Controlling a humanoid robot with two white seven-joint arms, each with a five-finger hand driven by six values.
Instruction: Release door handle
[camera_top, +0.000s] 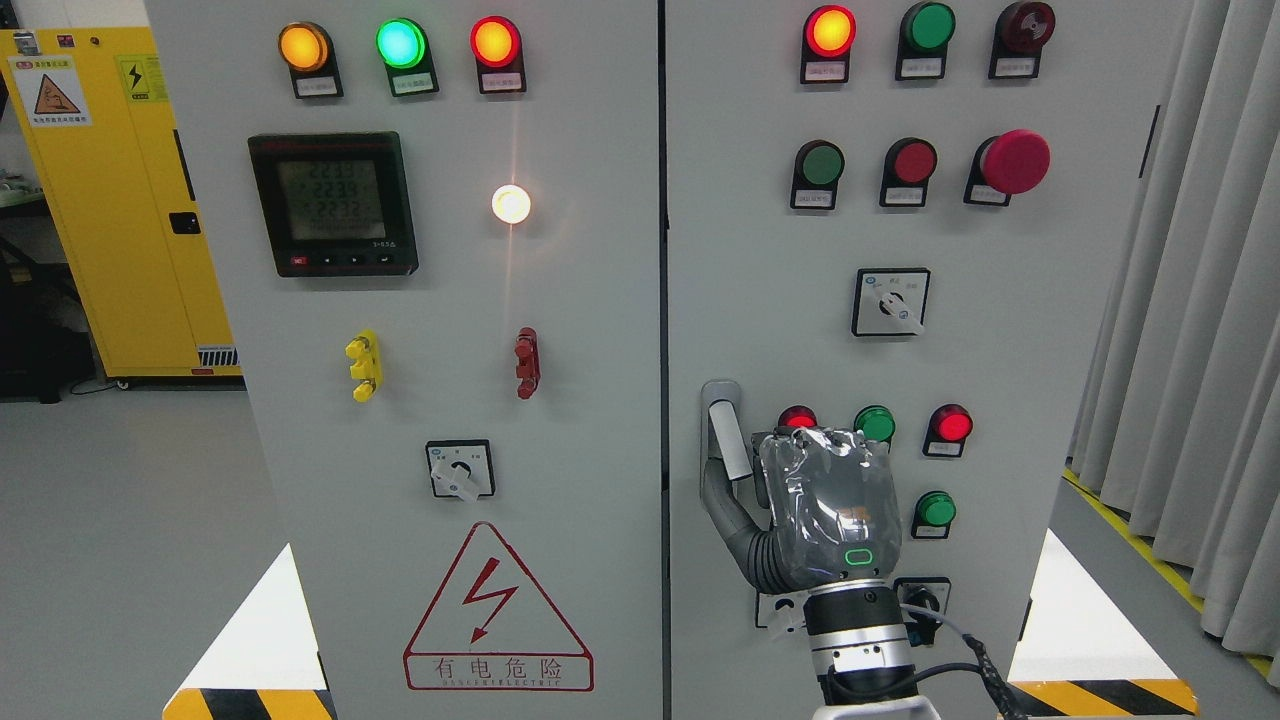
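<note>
**Right robot hand at the door handle**

The right robot hand rises from the bottom edge of the right cabinet door, its arm cut off by the frame. Its back faces the camera, so the fingertips are mostly hidden; the thumb curls toward the grey door handle (near the door's left edge) and touches its lower end. Whether the hand really grips it, I cannot tell. The hand covers part of a red lamp.
</note>
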